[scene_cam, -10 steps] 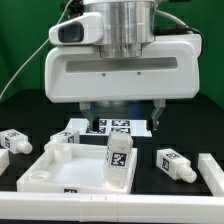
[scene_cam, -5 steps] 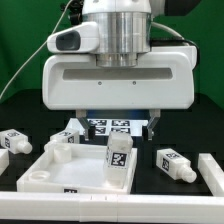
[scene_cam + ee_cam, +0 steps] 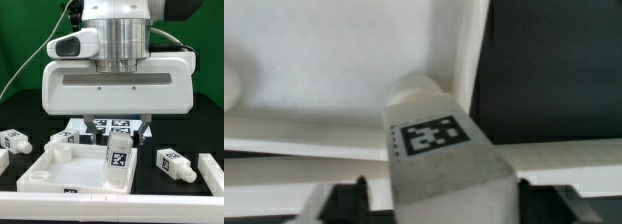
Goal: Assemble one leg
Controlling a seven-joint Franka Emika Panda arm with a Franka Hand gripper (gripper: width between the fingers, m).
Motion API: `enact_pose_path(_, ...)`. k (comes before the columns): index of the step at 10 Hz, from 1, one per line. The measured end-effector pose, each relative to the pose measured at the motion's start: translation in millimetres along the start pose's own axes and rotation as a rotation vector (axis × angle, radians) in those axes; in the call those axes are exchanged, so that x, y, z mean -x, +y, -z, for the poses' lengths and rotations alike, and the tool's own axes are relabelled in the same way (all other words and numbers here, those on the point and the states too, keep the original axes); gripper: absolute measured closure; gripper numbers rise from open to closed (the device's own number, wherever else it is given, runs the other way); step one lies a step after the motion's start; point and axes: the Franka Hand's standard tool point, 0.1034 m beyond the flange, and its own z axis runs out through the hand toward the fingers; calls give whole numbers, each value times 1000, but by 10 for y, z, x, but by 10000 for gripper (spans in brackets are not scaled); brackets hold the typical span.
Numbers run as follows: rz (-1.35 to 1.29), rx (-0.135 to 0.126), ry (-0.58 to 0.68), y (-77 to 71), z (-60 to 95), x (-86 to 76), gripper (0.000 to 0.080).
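My tool (image 3: 116,127) hangs released, its two dark fingers (image 3: 91,124) partly closed, on either side of the top of the small white plastic block-like leg (image 3: 117,161) with a black-and-white tag on its face. The leg stands upright on the large flat white square panel (image 3: 45,176), toward the exterior view's right side of it. I cannot tell whether its stub sits in a corner hole. In the wrist view the leg (image 3: 438,150) lies close to the right finger, with a clear gap only on the left and nothing touching.

I read this as the approach to the grasp, with the leg not yet held. The next move calls for a squeeze on the leg's flat sides at this height. An off-centre finger could tip it over.

Behind the tool, the thin white marker board (image 3: 117,124) lies on the black desk (image 3: 195,130). Three spare legs lie on the desk, two at the exterior view's left (image 3: 14,140) and one at its right (image 3: 175,164), all well apart from my path. Nothing stands between the fingers and the leg.
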Motion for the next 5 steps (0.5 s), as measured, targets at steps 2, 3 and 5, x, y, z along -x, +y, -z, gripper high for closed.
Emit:
enact_pose_path(2, 27, 0, -3, 3, 3, 0, 515)
enact_pose_path(3, 14, -1, -3, -2, 2, 0, 515)
enact_pose_path(5, 0, -2, -3, -5, 2, 0, 515)
